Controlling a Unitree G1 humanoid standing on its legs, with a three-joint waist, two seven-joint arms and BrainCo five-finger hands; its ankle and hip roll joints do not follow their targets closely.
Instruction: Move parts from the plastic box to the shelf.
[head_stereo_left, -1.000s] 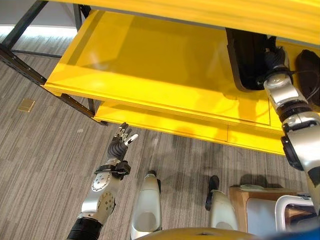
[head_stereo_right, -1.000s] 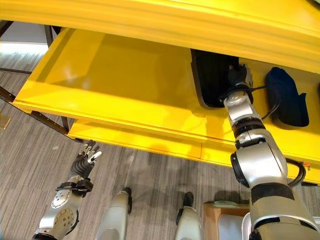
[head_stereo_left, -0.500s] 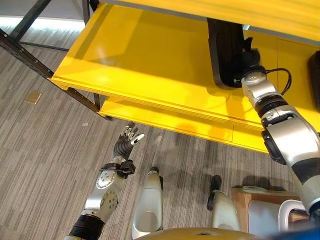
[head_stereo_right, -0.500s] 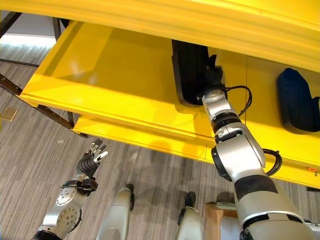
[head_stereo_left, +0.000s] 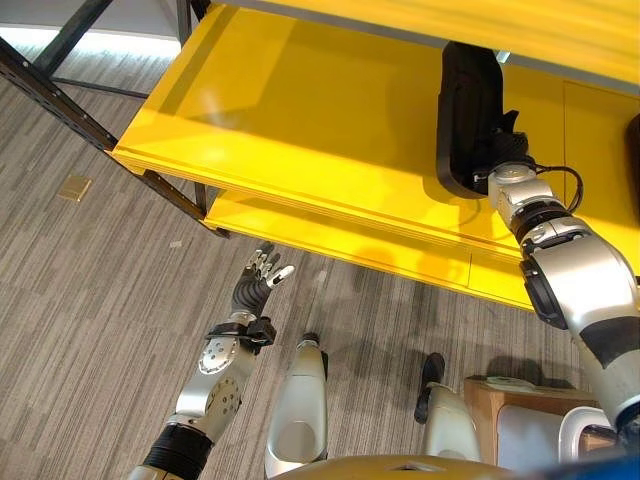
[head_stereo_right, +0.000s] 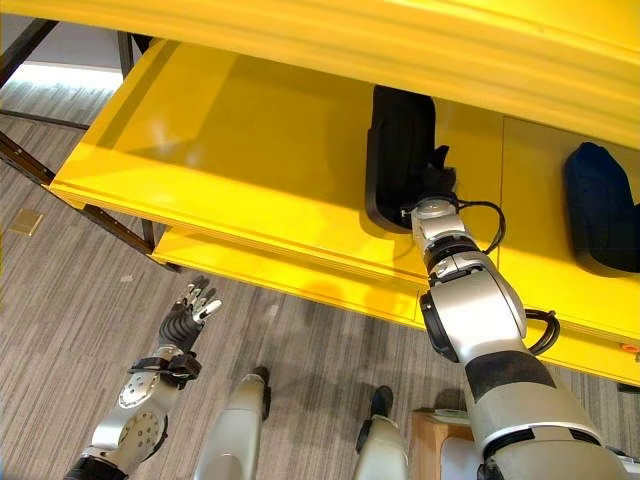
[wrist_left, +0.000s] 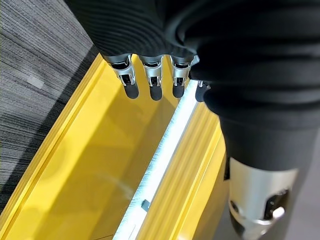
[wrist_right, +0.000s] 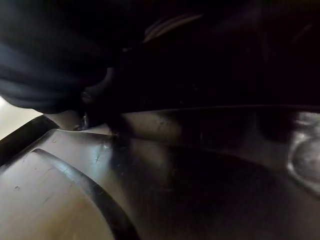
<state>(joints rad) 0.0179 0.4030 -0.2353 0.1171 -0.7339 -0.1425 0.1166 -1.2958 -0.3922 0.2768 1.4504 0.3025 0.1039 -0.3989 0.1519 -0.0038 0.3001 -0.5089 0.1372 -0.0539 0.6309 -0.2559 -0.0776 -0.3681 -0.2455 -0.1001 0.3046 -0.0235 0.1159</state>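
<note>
Black part (head_stereo_right: 398, 150): long, moulded plastic piece with a matte face and rounded ends, held just above the yellow shelf (head_stereo_right: 250, 150) toward its right half, long axis running from front to back. In the right wrist view its surface (wrist_right: 165, 185) reads as smooth, dark and faintly scuffed, with a raised curved rib. Right robot hand (head_stereo_right: 432, 185): dark ribbed cover against the near end of the part; its fingers, hard to pick out against the dark plastic, grip it. Shelf: smooth, glossy yellow board with a stepped front lip, a second yellow tier just below it and another yellow board above, carried on dark metal uprights (head_stereo_left: 60, 95). Second dark part (head_stereo_right: 600, 210): rounded, bluish-black, lying on the same shelf well to the right of the first. Left robot hand (head_stereo_left: 258, 283): raised over the grey striped carpet floor (head_stereo_left: 90, 300) in front of the shelf, fingers straight and relaxed, holding nothing. Wooden-edged box (head_stereo_left: 485, 395): on the floor at lower right.
</note>
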